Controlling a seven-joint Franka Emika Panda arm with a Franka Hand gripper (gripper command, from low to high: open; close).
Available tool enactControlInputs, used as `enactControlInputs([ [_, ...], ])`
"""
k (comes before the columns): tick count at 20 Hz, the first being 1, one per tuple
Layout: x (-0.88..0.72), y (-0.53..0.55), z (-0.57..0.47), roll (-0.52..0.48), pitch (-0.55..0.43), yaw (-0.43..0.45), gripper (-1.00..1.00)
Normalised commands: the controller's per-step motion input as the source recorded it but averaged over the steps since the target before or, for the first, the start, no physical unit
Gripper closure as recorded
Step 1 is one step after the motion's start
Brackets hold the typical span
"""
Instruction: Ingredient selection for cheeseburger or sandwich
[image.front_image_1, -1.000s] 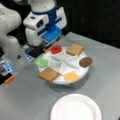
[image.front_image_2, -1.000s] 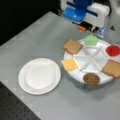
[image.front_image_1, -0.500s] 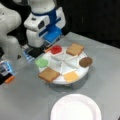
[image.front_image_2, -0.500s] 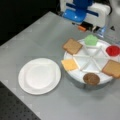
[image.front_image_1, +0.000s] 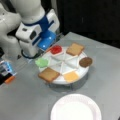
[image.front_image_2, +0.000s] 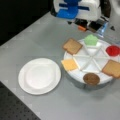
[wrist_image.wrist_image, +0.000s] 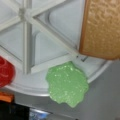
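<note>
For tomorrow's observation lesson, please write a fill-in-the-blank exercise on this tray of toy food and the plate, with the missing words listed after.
1. The tray holds ___ bread squares.
2. The plate beside the tray has ___ on it.
3. In the wrist view, the lettuce hangs over the tray's ___.
4. In a front view, the cheese lies between a bread square and the ___.

Missing words: two; nothing; rim; patty

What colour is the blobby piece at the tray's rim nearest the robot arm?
Light green, the lettuce. It shows best in the wrist view, overhanging the tray rim.
</note>
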Motion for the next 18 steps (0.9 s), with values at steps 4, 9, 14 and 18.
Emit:
enactControlInputs([
  [4,0.37,-0.17,0.11,0.292,0.206,0.062,-1.0],
  [9,0.41,-0.37,0.06,0.366,0.209,0.149,-1.0],
  [14,0.38,-0.43,0.11,0.437,0.245,0.191,-1.0],
  [18,0.4,-0.34,0.12,0.442,0.281,0.197,-1.0],
])
